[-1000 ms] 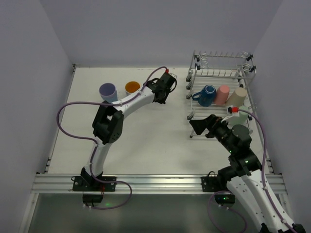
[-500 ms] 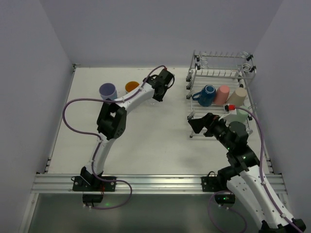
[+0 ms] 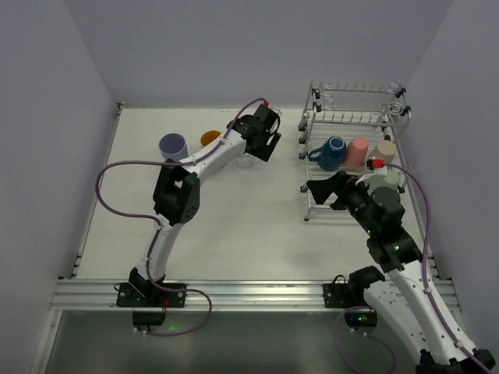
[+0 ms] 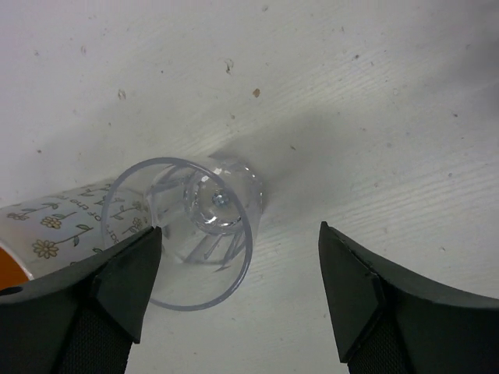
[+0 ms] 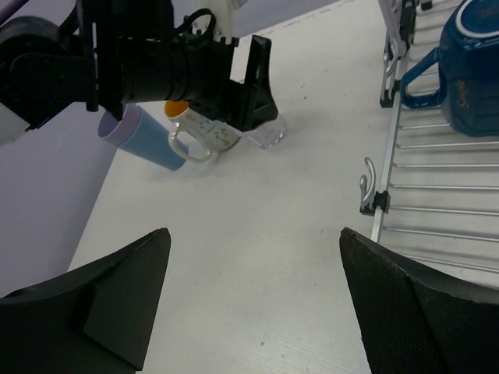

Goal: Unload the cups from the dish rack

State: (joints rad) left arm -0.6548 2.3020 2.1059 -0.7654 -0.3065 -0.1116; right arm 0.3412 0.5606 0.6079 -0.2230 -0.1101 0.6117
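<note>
A clear glass stands upright on the table, its rim just inside the left finger of my open left gripper, which hovers over it without holding it. Beside the glass are a flower-printed mug with an orange inside and a lavender tumbler. The dish rack stands at the right, holding a dark-blue mug, a pink cup and a beige cup. My right gripper is open and empty at the rack's near left corner, above bare table.
A pale green cup shows partly behind my right wrist. The rack's upper tier carries a coiled wire holder. Purple walls close the table on the left, back and right. A metal rail runs along the near edge.
My left gripper has opened and let go of the clear glass, which now stands by the orange mug. My right arm has moved up toward the rack.
</note>
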